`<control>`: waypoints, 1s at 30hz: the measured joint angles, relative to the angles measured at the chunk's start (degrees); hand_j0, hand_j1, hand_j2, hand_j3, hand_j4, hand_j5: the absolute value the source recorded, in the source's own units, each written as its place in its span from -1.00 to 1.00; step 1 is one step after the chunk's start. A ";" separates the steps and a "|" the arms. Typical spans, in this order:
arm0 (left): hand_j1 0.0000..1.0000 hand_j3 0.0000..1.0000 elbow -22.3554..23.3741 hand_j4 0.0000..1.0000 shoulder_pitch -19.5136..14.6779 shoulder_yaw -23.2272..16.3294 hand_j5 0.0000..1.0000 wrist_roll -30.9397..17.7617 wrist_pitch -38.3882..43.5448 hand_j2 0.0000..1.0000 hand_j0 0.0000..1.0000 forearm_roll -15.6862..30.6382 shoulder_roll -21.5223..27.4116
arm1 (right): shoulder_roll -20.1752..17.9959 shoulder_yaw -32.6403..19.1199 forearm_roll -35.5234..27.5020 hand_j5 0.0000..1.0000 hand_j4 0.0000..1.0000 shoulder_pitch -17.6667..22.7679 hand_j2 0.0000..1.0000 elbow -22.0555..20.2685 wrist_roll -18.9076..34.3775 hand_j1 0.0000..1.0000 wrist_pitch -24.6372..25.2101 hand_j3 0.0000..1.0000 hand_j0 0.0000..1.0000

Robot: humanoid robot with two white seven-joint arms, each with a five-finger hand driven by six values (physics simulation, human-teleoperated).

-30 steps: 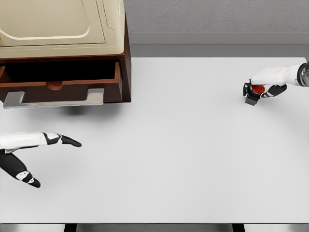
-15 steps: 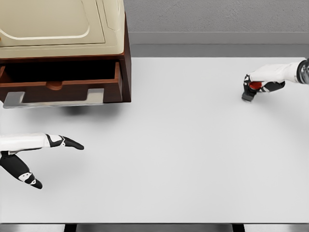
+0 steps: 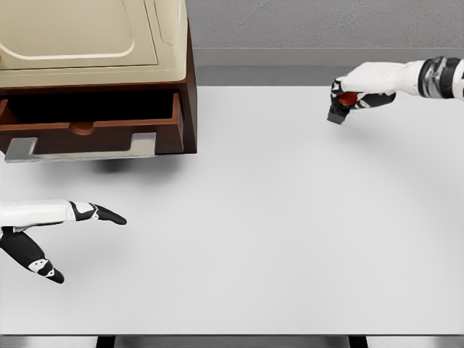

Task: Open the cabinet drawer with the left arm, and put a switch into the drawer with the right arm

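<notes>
Now, largest thing first.

Surface: the white surface (image 3: 275, 239) shows nothing lying on it; the switch no longer sits at its right edge.

Cabinet: the brown cabinet (image 3: 190, 94) at the upper left, with a cream appliance (image 3: 94, 36) on top, looks just as it did a second ago.

Drawer: the drawer (image 3: 87, 130) stands pulled out, its grey handle (image 3: 80, 148) toward the robot, unmoved across the three pictures (so the opening half of the task reads as done).

Left hand: the left hand (image 3: 43, 232) rests low at the left edge, fingers spread and holding nothing, barely shifted since a second ago.

Right hand: the right hand (image 3: 359, 90) has risen and swung inward from the far right edge, and is wrapped around the switch.

Switch: the switch (image 3: 341, 109), dark-bodied with a red button, hangs in that grip above the surface, well apart from the drawer.

Meaning: lifted and moving left, the switch is probably on its way to the drawer; most of that distance is left.

Hard to see: the drawer's interior is dark, so its contents cannot be told; its left end, the appliance top and both forearms are cut off by the frame; the fingers cover most of the switch (how firmly it is held is unclear).
</notes>
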 measured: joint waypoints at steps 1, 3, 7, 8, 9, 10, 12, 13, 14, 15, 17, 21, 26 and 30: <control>1.00 1.00 0.00 1.00 0.01 0.00 1.00 0.00 0.00 1.00 1.00 0.00 -0.01 | 0.15 -0.04 0.02 -0.17 -0.17 -0.26 -0.17 -1.54 0.01 -0.17 -0.01 -0.17 -0.17; 1.00 1.00 0.00 1.00 0.02 0.00 1.00 0.00 0.01 1.00 1.00 0.02 -0.02 | 0.35 -0.09 -0.10 -0.16 -0.16 -0.61 -0.16 -4.63 0.01 -0.16 0.01 -0.16 -0.16; 1.00 1.00 0.00 1.00 0.00 -0.01 1.00 0.00 0.00 1.00 1.00 -0.01 -0.02 | 1.06 -0.12 -0.12 -0.15 -0.15 -1.05 -0.15 -9.87 0.02 -0.15 -0.01 -0.15 -0.15; 1.00 1.00 0.00 1.00 0.01 -0.01 1.00 0.00 0.00 1.00 1.00 0.00 -0.02 | 1.19 -0.12 -0.14 -0.14 -0.14 -1.14 -0.14 -11.17 0.02 -0.14 -0.01 -0.14 -0.14; 1.00 1.00 0.00 1.00 0.00 -0.01 1.00 0.00 0.00 1.00 1.00 -0.01 -0.02 | 1.30 -0.13 -0.17 -0.14 -0.14 -1.14 -0.14 -12.46 0.02 -0.14 -0.02 -0.14 -0.14; 1.00 1.00 0.00 1.00 0.01 0.00 1.00 0.00 0.00 1.00 1.00 0.00 -0.01 | 1.43 -0.10 -0.43 -0.14 -0.14 -1.23 -0.14 -13.60 0.03 -0.14 -0.03 -0.14 -0.14; 1.00 1.00 0.00 1.00 0.01 -0.01 1.00 0.00 0.00 1.00 1.00 0.00 0.00 | 1.84 -0.01 -1.31 -0.14 -0.14 -1.93 -0.14 -15.39 0.03 -0.14 -0.03 -0.14 -0.14; 1.00 1.00 0.00 1.00 0.00 -0.01 1.00 0.00 0.00 1.00 1.00 -0.01 0.01 | 2.01 0.04 -1.59 -0.14 -0.14 -1.93 -0.14 -16.23 0.04 -0.14 -0.04 -0.14 -0.14; 1.00 1.00 0.00 1.00 0.00 -0.01 1.00 0.00 0.00 1.00 1.00 0.00 0.00 | 2.14 0.09 -1.83 -0.14 -0.14 -2.02 -0.14 -17.12 0.04 -0.14 -0.04 -0.14 -0.14; 1.00 1.00 0.00 1.00 0.00 -0.01 1.00 0.00 0.00 1.00 1.00 -0.01 0.00 | 2.24 0.12 -2.00 -0.14 -0.14 -2.11 -0.14 -18.06 0.04 -0.14 -0.05 -0.14 -0.14; 1.00 1.00 0.00 1.00 0.01 -0.01 1.00 0.00 0.00 1.00 1.00 0.00 0.00 | 2.50 0.16 -2.25 -0.14 -0.14 -2.55 -0.14 -19.69 0.03 -0.14 -0.04 -0.14 -0.14; 1.00 1.00 0.00 1.00 0.01 0.00 1.00 0.00 0.01 1.00 1.00 0.01 0.04 | 4.16 0.60 -2.46 -0.14 -0.14 -4.13 -0.14 -21.08 0.02 -0.14 -0.03 -0.14 -0.14; 1.00 1.00 0.00 1.00 0.01 -0.01 1.00 0.00 0.00 1.00 1.00 0.00 0.00 | 6.68 1.19 -2.48 -0.14 -0.14 -5.18 -0.14 -21.91 0.03 -0.14 -0.05 -0.14 -0.14; 1.00 1.00 0.00 1.00 0.00 -0.01 1.00 0.00 0.00 1.00 1.00 -0.01 -0.02 | 8.48 2.50 -2.46 -0.14 -0.14 -5.89 -0.14 -23.19 0.03 -0.14 -0.05 -0.14 -0.14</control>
